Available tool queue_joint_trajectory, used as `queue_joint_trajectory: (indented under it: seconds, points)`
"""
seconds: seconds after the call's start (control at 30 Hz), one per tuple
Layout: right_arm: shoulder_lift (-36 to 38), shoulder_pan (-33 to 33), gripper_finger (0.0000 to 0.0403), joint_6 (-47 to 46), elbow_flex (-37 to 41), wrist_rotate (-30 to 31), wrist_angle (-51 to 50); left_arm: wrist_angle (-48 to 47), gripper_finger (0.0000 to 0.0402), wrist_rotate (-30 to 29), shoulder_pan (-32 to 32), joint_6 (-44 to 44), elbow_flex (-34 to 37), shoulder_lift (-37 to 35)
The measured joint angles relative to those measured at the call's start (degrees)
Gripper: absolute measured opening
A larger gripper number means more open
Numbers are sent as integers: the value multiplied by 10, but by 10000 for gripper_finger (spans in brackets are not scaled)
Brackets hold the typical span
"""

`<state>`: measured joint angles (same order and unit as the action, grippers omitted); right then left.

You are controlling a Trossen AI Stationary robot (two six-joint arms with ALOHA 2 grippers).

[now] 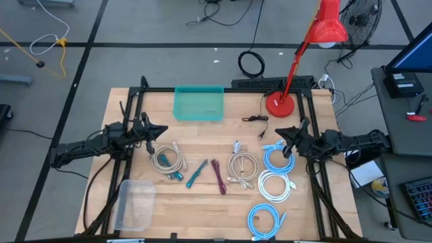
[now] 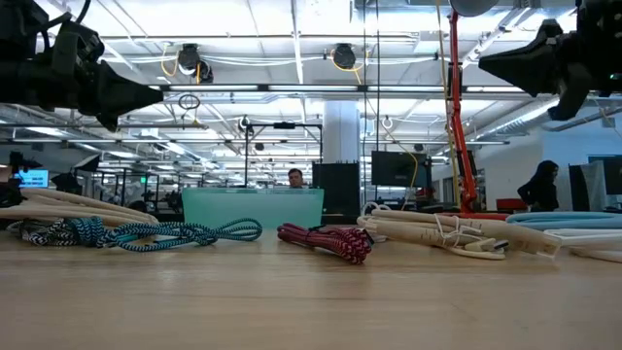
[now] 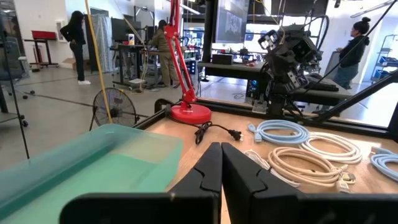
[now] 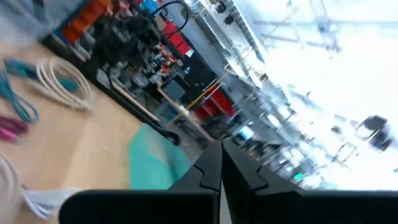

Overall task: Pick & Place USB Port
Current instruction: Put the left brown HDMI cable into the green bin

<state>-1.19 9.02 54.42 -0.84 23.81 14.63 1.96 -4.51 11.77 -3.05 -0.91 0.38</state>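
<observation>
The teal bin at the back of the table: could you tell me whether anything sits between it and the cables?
Nothing visible does. Bare wood lies between the teal bin and the row of cables. Both grippers, left and right, hang at the sides, fingers shut and empty.

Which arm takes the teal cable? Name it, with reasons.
Probably left. The teal cable lies nearer the left gripper. The right gripper sits farther off, past the maroon cable and a beige coil. Both are shut.
</observation>
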Motion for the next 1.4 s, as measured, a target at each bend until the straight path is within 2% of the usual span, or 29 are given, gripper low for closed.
queue_joint_trajectory:
  seconds: [0.13, 0.27, 0.37, 0.47, 0.6, 0.67, 0.77, 0.9, 1.07, 1.17, 1.3, 1.4]
  points:
    - [0, 0, 0, 21, 0, -23, 7, 1, 6, 0, 0, 0, 0, 0]
    - [0, 0, 0, -125, 0, -107, 13, 61, 6, -4, 0, 16, 2, 0]
    - [-1, 0, 0, -260, 0, -162, 30, 149, 5, -3, 0, -28, 1, 0]
    - [-1, 0, 0, -317, 0, -202, 96, 262, 6, -15, 0, -61, 1, 0]
    - [0, 1, 0, -421, 0, -273, 197, 378, 5, 39, -3, -58, -1, 0]
    - [0, 1, 0, -471, 0, -299, 238, 383, 5, 63, -3, -54, -14, 0]
    - [0, 1, 0, -502, 0, -303, 264, 329, 5, 44, -2, -62, -55, 6]
    - [-1, 1, 0, -480, 0, -269, 261, 151, 5, 59, -2, -49, -154, 74]
    - [-2, 1, 0, -444, 0, -124, 218, -81, 5, 66, -2, -44, -269, 275]
    - [-8, 1, 0, -438, 0, -20, 192, -145, 5, 67, -2, -58, -313, 392]
    - [-30, 0, 19, -463, 0, 96, 171, -206, 5, 143, -4, -41, -365, 511]
    - [-54, -5, 58, -494, -2, 141, 172, -246, 5, 192, -12, -6, -398, 575]
